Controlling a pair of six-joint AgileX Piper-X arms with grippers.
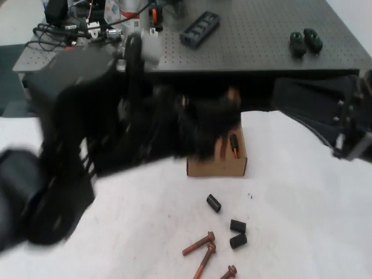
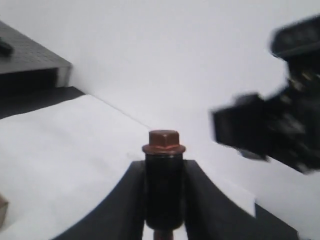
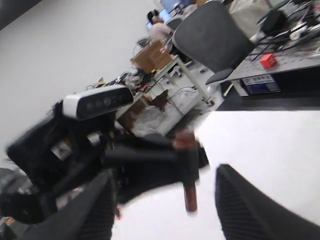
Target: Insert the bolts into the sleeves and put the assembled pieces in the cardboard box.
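My left gripper [image 2: 164, 172] is shut on an assembled piece [image 2: 163, 187], a black sleeve with a copper bolt head [image 2: 163, 141] sticking out of it. In the high view that blurred arm hangs over the cardboard box [image 1: 216, 164], where another assembled piece [image 1: 234, 145] lies. In front of the box, three loose black sleeves [image 1: 214, 203] and three copper bolts [image 1: 199, 244] lie on the white cloth. My right gripper [image 3: 164, 172] is open and holds nothing. It sits at the right edge [image 1: 350, 144] and faces the left arm's held piece [image 3: 188, 170].
A dark perforated bench [image 1: 261, 40] runs along the back with a black tray [image 1: 199, 28], two green-black parts [image 1: 305, 40] and cables [image 1: 64, 29]. White cloth [image 1: 302, 221] covers the near surface, with free room right of the box.
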